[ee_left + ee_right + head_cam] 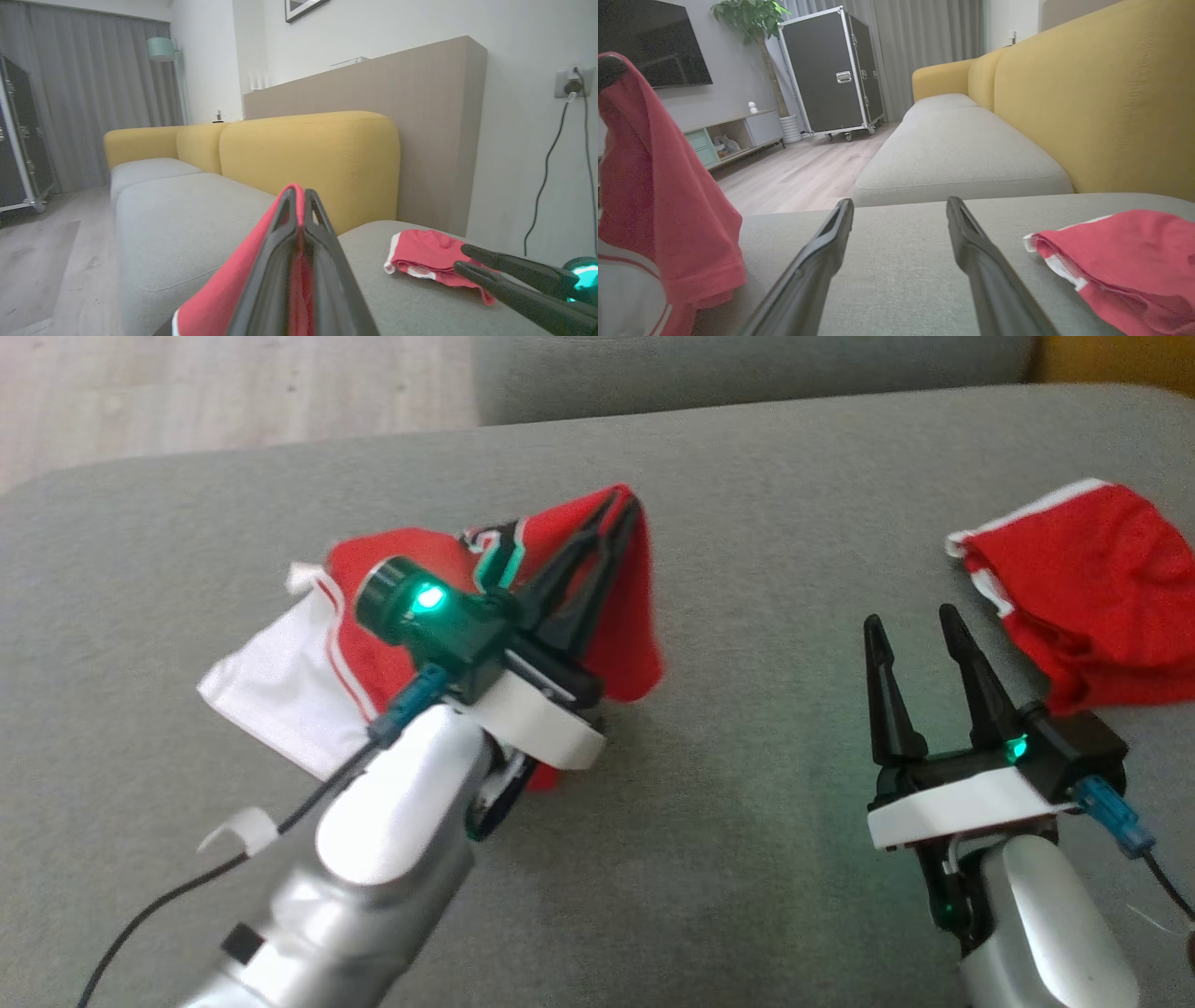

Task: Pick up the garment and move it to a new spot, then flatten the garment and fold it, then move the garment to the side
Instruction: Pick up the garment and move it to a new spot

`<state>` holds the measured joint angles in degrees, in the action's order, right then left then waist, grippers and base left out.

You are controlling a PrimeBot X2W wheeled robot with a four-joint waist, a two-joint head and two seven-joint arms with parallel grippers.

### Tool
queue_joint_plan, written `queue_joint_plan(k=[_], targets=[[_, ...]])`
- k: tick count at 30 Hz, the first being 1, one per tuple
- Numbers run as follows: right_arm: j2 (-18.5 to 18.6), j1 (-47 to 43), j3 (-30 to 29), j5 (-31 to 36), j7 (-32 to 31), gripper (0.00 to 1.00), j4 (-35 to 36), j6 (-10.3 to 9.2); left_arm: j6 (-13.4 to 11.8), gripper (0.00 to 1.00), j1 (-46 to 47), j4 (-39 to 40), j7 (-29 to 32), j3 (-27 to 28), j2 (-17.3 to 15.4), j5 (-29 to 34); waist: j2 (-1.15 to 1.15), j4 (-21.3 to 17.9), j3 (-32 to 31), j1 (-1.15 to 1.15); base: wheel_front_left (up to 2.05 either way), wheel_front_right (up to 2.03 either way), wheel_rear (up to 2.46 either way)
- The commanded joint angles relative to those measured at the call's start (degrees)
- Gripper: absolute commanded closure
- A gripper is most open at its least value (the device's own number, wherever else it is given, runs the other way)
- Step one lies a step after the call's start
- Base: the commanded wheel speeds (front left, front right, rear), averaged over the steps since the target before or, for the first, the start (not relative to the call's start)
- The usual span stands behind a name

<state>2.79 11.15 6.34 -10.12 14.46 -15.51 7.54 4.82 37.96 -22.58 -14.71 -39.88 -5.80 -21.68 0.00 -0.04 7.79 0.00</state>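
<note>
Pinching the red-and-white garment (635, 644) at its raised peak with the left gripper (627, 502), closed tight on it.
Draping from there down onto the grey cushion (747, 859); holding the right gripper (912, 618) spread wide and empty over the cushion, just beside a second red cloth (1092, 588) at far right.
</note>
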Motion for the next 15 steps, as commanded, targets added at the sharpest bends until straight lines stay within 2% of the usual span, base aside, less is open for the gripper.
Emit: queue_joint_plan(k=[1, 6, 7, 8, 15], targets=[[0.09, 2.13, 1.01, -0.33, 0.54, 0.0, 2.14, -0.05, 0.27, 1.0, 3.19, 2.08, -0.29, 1.8, 0.01, 0.74, 0.0, -1.83, 1.02, 0.0, 0.0, 0.0, 0.0], [0.09, 2.33, 0.62, -0.24, 0.54, 0.0, 2.39, -0.05, 1.3, 1.0, 3.24, 0.12, -0.29, -0.14, 1.88, 2.5, 0.0, -4.18, 1.95, 0.0, 0.0, 0.0, 0.0], [0.09, 2.34, 0.62, -0.22, 0.54, 0.0, 2.36, -0.05, 1.53, 0.54, 2.94, -1.17, -0.29, -0.78, 2.08, 2.19, 0.0, -4.51, 1.99, 0.0, 0.0, 0.0, 0.0], [0.09, 2.38, 0.58, -0.22, 0.54, 0.0, 2.35, -0.05, 1.74, 0.0, 2.75, -2.48, -0.29, -1.4, 2.24, 1.81, 0.0, -4.76, 2.02, 0.0, 0.0, 0.0, 0.0], [0.09, 2.2, -0.25, -0.24, 0.54, 0.0, 2.38, -0.05, 2.25, 0.0, 0.61, -6.06, -0.29, -1.05, 2.64, 0.38, 0.0, -4.35, 1.08, 0.0, 0.0, 0.0, 0.0]])
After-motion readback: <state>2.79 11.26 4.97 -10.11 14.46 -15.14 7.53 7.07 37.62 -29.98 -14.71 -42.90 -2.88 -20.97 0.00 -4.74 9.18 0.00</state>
